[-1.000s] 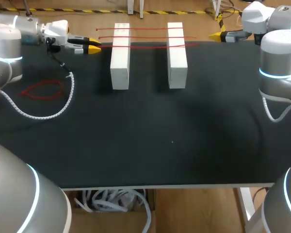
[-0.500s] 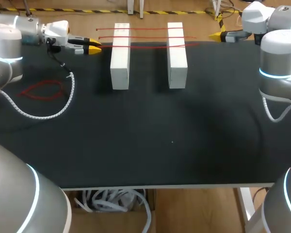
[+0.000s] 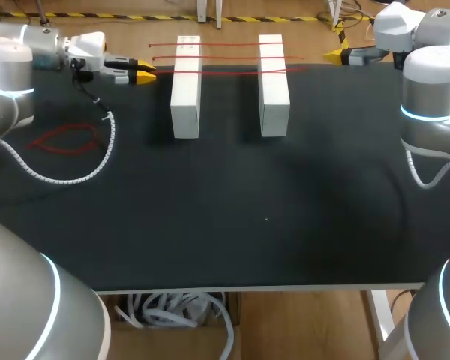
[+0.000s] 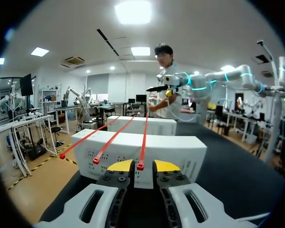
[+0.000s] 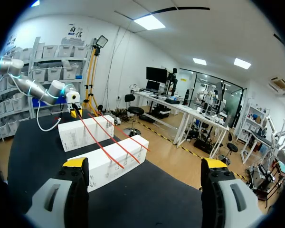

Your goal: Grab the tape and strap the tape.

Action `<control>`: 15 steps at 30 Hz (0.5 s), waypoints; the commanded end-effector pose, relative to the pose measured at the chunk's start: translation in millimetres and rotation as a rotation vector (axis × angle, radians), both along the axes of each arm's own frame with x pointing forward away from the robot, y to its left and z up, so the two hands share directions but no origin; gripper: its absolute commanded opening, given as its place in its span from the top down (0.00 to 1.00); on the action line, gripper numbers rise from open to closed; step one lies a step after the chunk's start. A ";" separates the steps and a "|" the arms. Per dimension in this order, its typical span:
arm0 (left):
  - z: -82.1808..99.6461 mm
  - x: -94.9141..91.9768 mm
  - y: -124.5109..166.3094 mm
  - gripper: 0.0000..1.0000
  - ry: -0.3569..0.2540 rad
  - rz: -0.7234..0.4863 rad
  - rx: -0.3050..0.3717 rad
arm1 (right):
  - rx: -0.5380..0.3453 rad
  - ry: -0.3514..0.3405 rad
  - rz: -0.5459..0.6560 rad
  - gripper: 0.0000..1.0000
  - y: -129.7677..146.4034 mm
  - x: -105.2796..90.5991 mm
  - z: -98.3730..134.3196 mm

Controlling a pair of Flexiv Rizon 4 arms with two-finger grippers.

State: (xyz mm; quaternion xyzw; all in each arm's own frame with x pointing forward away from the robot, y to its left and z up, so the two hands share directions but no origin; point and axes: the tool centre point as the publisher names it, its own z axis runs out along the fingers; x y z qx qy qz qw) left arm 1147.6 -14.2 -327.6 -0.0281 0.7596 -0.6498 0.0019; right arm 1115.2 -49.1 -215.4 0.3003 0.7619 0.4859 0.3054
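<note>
Three red tapes lie across two white blocks (image 3: 186,86) (image 3: 274,82) at the back of the black table (image 3: 232,217). My left gripper (image 3: 148,73) (image 4: 143,166) sits level at the left end of the nearest tape (image 3: 232,71) (image 4: 143,142). That tape's end is between the yellow tips, closer to one fingertip (image 4: 121,165), with a dark gap on the other side. The fingers stand narrowly apart. My right gripper (image 3: 336,55) (image 5: 145,173) hovers wide open and holding nothing at the back right edge, beyond the tapes' right ends.
A loose loop of red tape (image 3: 64,139) lies on the table at the left, beside the left arm's white coiled cable (image 3: 97,161). The other two tapes (image 3: 225,57) (image 3: 217,43) run parallel behind the nearest one.
The left gripper's fingers have drawn slightly closer together around the tape's end. Neither arm nor the tapes have visibly moved.
</note>
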 end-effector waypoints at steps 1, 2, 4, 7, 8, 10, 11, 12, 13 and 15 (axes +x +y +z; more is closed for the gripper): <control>-2.3 4.2 0.9 0.82 0.003 -0.010 -0.005 | 0.000 0.000 0.000 0.00 -0.3 -0.5 0.0; -2.3 4.1 0.8 0.83 0.003 -0.011 -0.005 | 0.000 0.000 0.000 0.00 -0.3 -0.5 0.0; -2.5 3.5 0.1 0.82 0.003 -0.015 -0.004 | 0.000 0.000 0.000 0.00 -0.3 -0.5 0.0; -2.7 3.4 0.0 0.85 0.003 -0.016 -0.003 | 0.000 0.000 0.000 0.00 -0.3 -0.5 0.0; -2.7 3.5 0.0 0.89 0.003 -0.015 -0.003 | 0.000 0.000 0.000 0.00 -0.3 -0.5 0.0; -2.8 3.9 0.1 0.96 0.003 -0.014 -0.002 | 0.000 0.000 0.000 0.00 -0.3 -0.5 0.0; -2.8 4.3 0.2 0.99 0.003 -0.013 -0.002 | 0.000 0.000 0.000 0.00 -0.3 -0.5 0.0; -2.7 4.7 0.2 1.00 0.003 -0.013 -0.001 | 0.000 0.000 0.000 0.00 -0.3 -0.5 0.0; -2.6 5.0 0.4 1.00 0.003 -0.011 -0.001 | 0.000 0.000 0.000 0.00 -0.3 -0.5 0.0; -2.5 5.2 0.5 0.98 0.002 -0.009 -0.001 | 0.000 0.000 0.000 0.00 -0.3 -0.5 0.0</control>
